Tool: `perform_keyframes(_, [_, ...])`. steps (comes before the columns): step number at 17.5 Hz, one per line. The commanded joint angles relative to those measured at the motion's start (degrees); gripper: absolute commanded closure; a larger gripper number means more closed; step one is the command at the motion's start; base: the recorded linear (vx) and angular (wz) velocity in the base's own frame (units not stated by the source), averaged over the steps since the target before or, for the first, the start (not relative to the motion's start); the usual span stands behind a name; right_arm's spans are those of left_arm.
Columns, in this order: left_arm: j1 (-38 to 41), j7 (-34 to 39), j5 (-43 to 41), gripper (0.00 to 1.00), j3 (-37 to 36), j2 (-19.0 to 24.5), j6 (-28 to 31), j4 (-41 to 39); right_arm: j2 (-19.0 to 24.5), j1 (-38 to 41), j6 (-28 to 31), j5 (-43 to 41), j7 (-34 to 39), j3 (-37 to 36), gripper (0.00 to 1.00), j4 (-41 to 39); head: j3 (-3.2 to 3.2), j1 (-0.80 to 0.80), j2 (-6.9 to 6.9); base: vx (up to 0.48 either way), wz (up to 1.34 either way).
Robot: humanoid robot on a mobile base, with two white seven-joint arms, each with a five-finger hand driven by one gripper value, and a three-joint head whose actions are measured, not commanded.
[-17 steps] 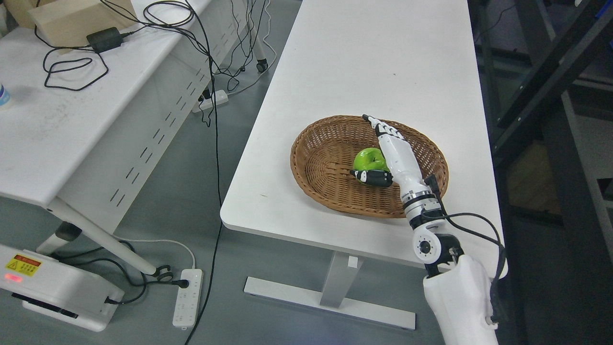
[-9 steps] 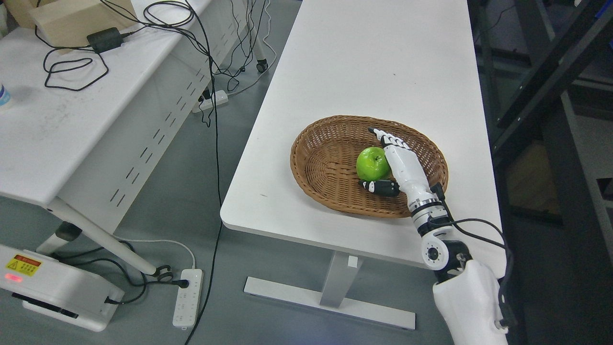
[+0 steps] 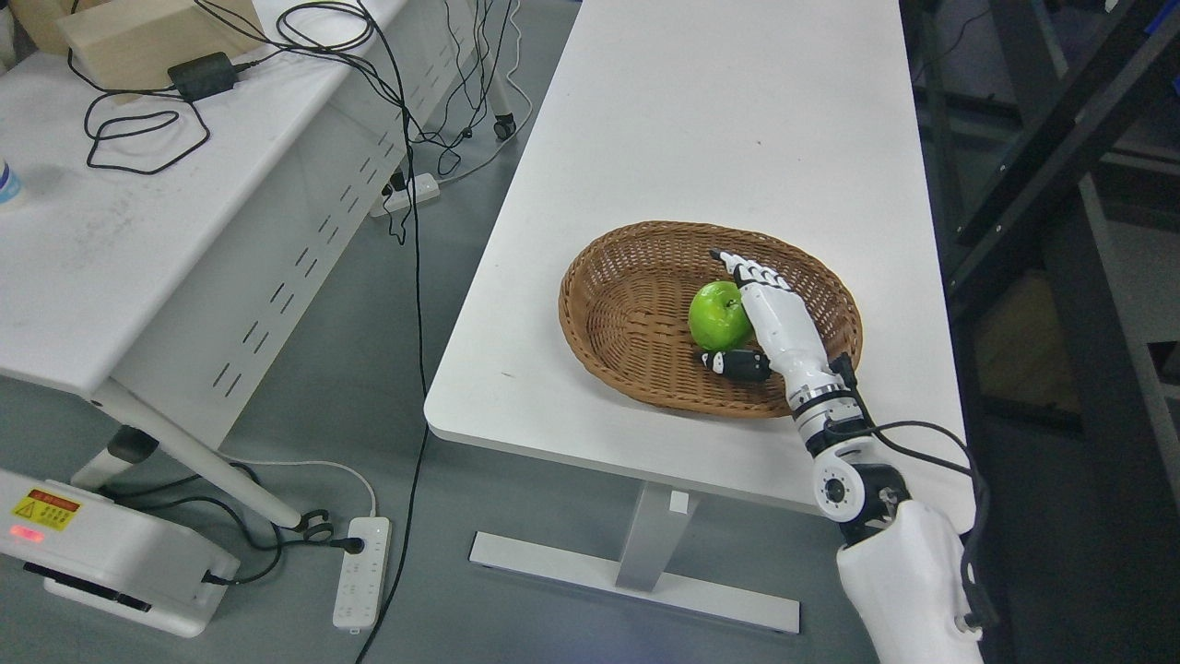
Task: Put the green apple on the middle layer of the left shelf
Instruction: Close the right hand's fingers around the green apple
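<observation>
A green apple (image 3: 712, 323) lies in a brown wicker basket (image 3: 608, 314) on the white table (image 3: 719, 120). My right hand (image 3: 715, 308) reaches into the basket from the lower right, with its palm against the apple's right side. The fingers (image 3: 751, 274) are stretched out past the apple's far side, and the black-tipped thumb (image 3: 733, 363) lies on the basket floor just in front of the apple. The hand is open and not closed on the apple. The left arm is out of view.
A second white table (image 3: 111, 231) with cables and a cardboard box (image 3: 138, 32) stands to the left across a grey floor aisle. A dark metal rack (image 3: 1042, 138) runs along the right. Power strips (image 3: 359, 572) and cords lie on the floor.
My right hand has drawn back toward me and lowered beside the apple. The thumb has slid off the apple's front to the basket floor. More of the apple shows now.
</observation>
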Motion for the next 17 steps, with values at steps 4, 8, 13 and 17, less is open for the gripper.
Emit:
perform_keyframes(4, [0.5, 0.0, 0.0, 0.0, 0.0, 1.0, 0.0, 0.0, -0.3, -0.4, 0.0, 1.8, 0.1, 2.5, 0.23, 0.5, 0.0, 0.0, 0.0, 0.0, 0.0])
perform_keyframes(8, [0.5, 0.0, 0.0, 0.0, 0.0, 1.0, 0.0, 0.0, -0.3, -0.3, -0.1, 1.8, 0.7, 2.5, 0.51, 0.6, 0.0, 0.0, 0.0, 0.0, 0.0])
perform_keyframes(13, [0.5, 0.0, 0.0, 0.0, 0.0, 1.0, 0.0, 0.0, 0.0, -0.4, -0.9, 1.6, 2.7, 1.7, 0.83, 0.8, 0.0, 0.0, 0.0, 0.0, 0.0])
perform_keyframes(17, [0.5, 0.0, 0.0, 0.0, 0.0, 1.0, 0.0, 0.0, 1.5, -0.6, -0.8, -0.2, 2.5, -1.3, 0.95, 0.5, 0.0, 0.0, 0.0, 0.0, 0.0])
